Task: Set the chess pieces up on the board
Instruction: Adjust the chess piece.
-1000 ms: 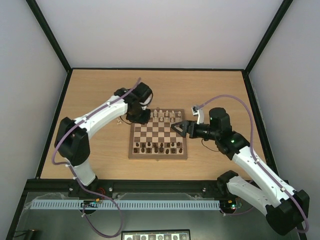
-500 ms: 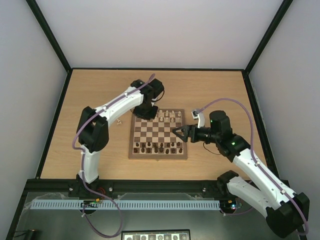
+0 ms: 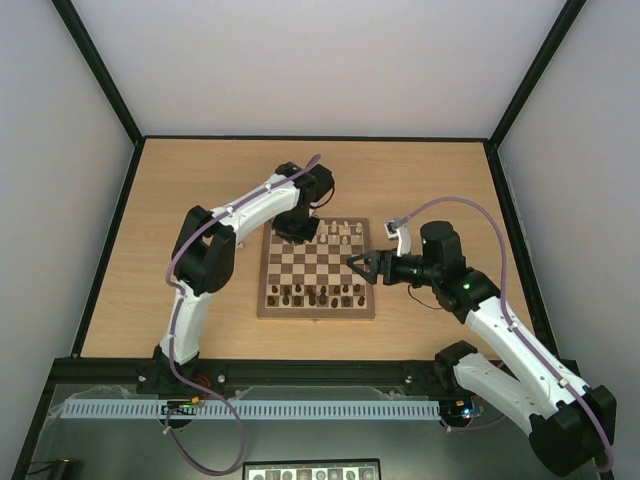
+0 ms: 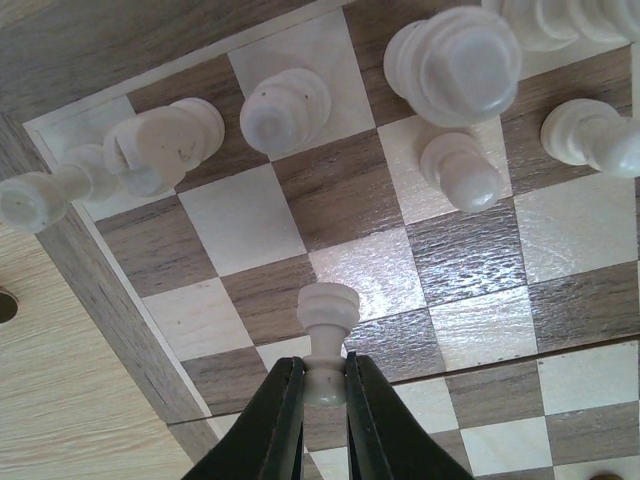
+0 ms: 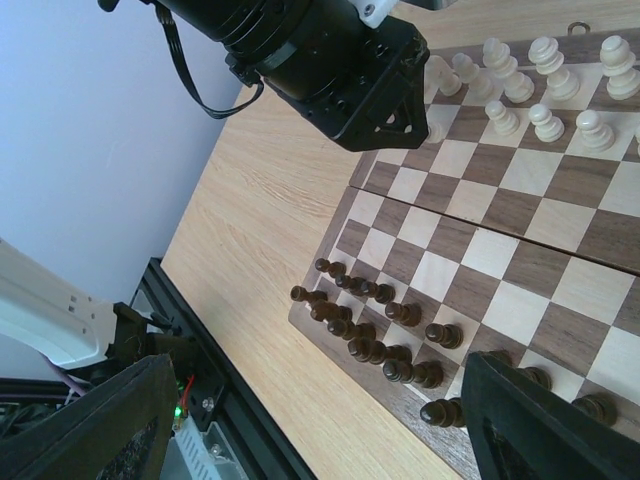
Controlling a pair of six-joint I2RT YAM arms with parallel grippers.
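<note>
Left gripper (image 4: 322, 378) clenched a pawn (image 4: 328, 312) over the board (image 4: 115, 300) (right gripper (image 3: 357, 263) gaped, empty); setting it on its square seemed next.

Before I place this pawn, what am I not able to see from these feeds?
- Top view: the left gripper covers the far-left corner of the board, hiding those squares.
- Top view: chess pieces too small to tell types.
- Left wrist view: landing square unclear.
- Right wrist view: the frame edge cuts off part of the board.
</note>
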